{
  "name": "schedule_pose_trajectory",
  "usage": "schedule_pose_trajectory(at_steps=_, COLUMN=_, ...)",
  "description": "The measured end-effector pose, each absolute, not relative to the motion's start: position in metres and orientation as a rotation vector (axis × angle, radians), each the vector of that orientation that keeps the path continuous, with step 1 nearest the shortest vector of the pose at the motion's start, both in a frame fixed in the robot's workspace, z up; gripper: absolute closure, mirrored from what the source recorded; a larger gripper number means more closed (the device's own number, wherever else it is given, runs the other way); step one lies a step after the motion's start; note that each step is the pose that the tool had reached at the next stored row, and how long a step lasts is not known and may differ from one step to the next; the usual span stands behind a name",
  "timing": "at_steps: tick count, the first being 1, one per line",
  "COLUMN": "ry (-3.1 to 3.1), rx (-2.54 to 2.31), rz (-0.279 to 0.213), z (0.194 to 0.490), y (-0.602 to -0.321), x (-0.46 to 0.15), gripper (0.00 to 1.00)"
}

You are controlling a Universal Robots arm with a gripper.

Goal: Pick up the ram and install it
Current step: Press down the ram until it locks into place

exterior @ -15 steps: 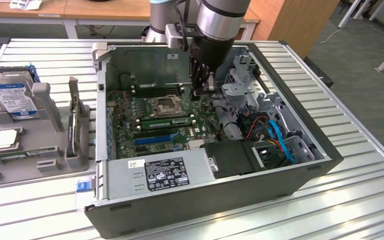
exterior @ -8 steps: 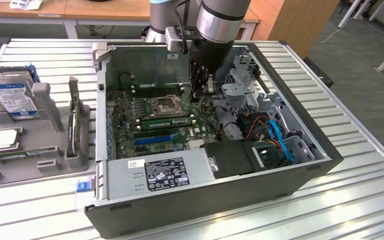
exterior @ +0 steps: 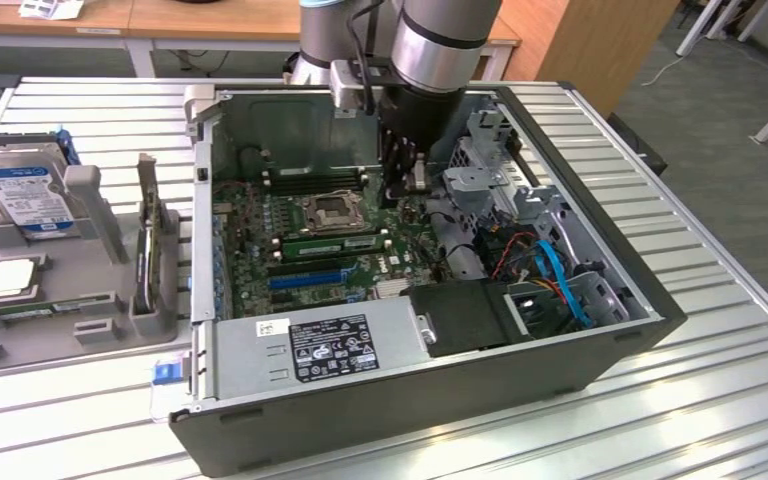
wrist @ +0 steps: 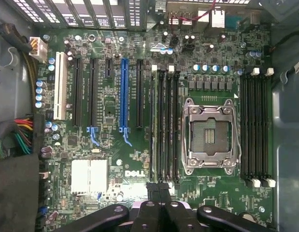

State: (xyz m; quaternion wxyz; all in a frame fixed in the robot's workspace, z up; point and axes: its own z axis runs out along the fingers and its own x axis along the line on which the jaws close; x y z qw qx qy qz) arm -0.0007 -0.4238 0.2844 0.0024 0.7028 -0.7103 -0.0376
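Exterior view, with wrist view: one open computer case [exterior: 398, 430] on its side on a slatted desk [exterior: 704, 400], one arm reaching in from above. One ram [exterior: 337, 241], green, standing on edge in a memory slot, just below and beside the gripper [exterior: 404, 180]. Two banks of four memory slots, one on each side of one empty processor socket [wrist: 208, 137]; ram in the slot farthest from the socket, in the bank nearer the gripper. Gripper fully closed, fingertips [wrist: 153, 188] pressed together with nothing between them, poised over one end of that bank; contact with the ram not discernible. One blue expansion slot [wrist: 124, 94] and one white slot [wrist: 61, 92] farther from the gripper, beyond the ram. One power supply [exterior: 317, 350], one drive cage [exterior: 491, 170] and blue cables [exterior: 564, 285] crowding the case beside the gripper. Well apart from the gripper, outside the case: one grey tray [exterior: 37, 345] with one hard drive [exterior: 24, 190] and one processor chip [exterior: 8, 278].
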Motion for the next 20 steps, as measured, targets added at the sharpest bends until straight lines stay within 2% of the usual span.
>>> schedule_pose_trajectory(at_steps=20, ry=-2.228, rx=2.205, rz=-0.118, z=0.27, y=-0.424, x=-0.001, gripper=0.9)
